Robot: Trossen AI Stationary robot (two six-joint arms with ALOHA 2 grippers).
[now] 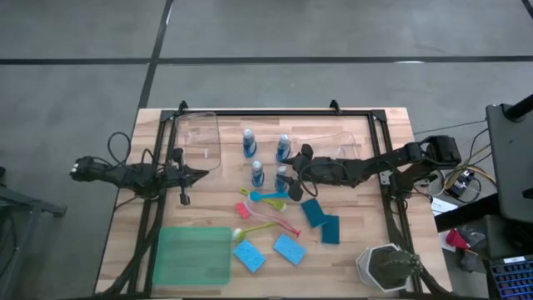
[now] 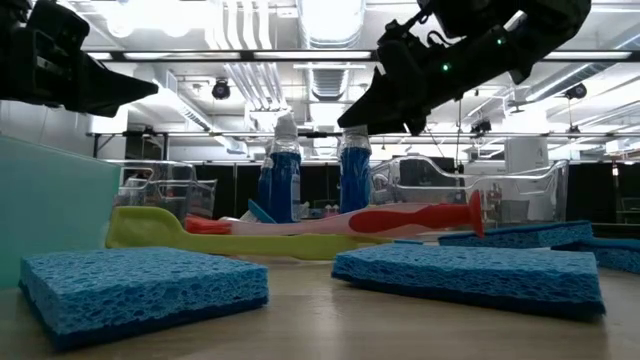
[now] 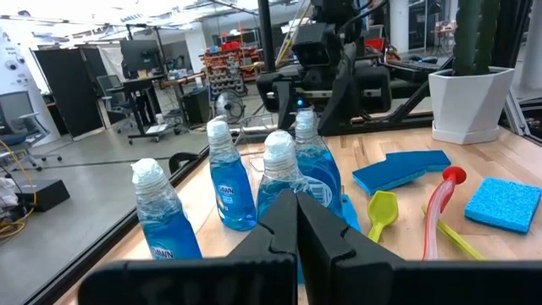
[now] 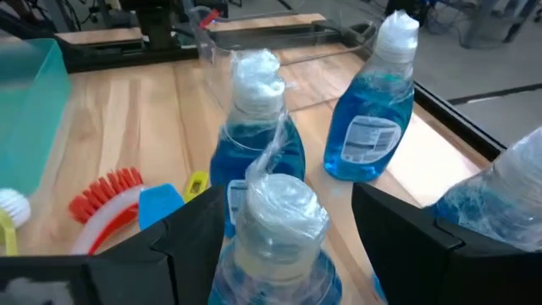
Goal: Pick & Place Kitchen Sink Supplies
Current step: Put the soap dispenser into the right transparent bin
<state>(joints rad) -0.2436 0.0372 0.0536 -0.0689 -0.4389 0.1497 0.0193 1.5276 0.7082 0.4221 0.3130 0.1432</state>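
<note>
We see four blue bottles standing upright in a loose cluster near the middle of the tabletop: two at the back and two nearer the front. The right tool hovers at the front right bottle; in the right wrist view its fingers are spread on either side of that bottle's wrapped cap, not yet pinching it. The left tool waits over the left part of the tabletop, pointing toward the bottles, with its fingers pressed together.

Just in front of the bottles lie the brushes: a blue one, a yellow-green one and a pink one. Two teal sponges lie touching to the right of the brushes, and two blue sponges lie nearer the front edge. A green tray sits at front left, a clear bin at back left, and a white pot with a plant at front right.
</note>
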